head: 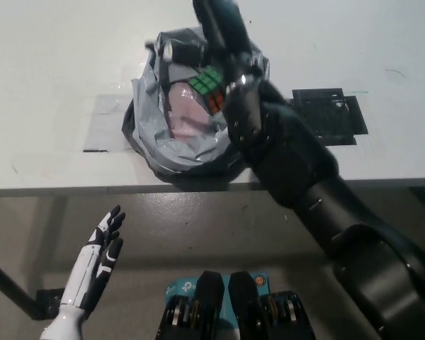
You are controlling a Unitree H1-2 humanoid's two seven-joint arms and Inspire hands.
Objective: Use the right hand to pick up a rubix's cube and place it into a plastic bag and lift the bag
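Note:
The Rubik's cube (207, 89) lies inside the grey plastic bag (150, 131), tilted, with green and orange faces showing. The bag stands open on the white table (49, 85) close to its front edge. My black right hand (211, 32) is above the bag's far rim, blurred, its thumb spread out to the left and nothing held in it. The black forearm crosses the bag's right side and hides that part of the rim. My white left hand (97, 263) rests open below the table edge at the lower left.
A black square mat (327, 117) lies flat on the table to the right of the bag. A patch of clear tape (108, 122) sits left of the bag. The table's front edge (71, 188) runs across the middle of the picture.

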